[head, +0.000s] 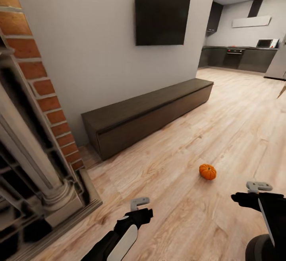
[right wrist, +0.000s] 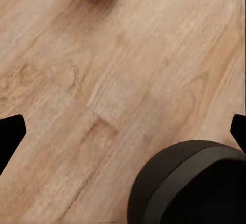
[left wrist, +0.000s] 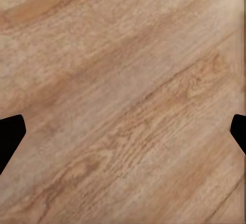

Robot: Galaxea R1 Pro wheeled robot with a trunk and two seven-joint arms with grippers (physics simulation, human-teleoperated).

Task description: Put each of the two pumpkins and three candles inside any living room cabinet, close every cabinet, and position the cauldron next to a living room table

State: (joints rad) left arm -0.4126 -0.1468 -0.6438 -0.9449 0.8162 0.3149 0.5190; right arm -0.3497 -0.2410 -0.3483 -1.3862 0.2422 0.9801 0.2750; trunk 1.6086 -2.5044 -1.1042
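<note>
One pumpkin (head: 207,171) sits alone on the wood floor (head: 222,129), ahead of my right hand (head: 259,186) and well apart from it; cabinet (head: 147,114) runs along the grey wall under the TV (head: 161,13), all fronts shut; left hand (head: 139,203) hangs over bare planks; both hands empty, fingers spread wide in the wrist views; brick fireplace (head: 31,133) on my left.

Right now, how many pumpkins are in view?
1. The pumpkin sits on the wood floor, ahead of the right gripper and well clear of the cabinet. The second may be out of frame.
</note>
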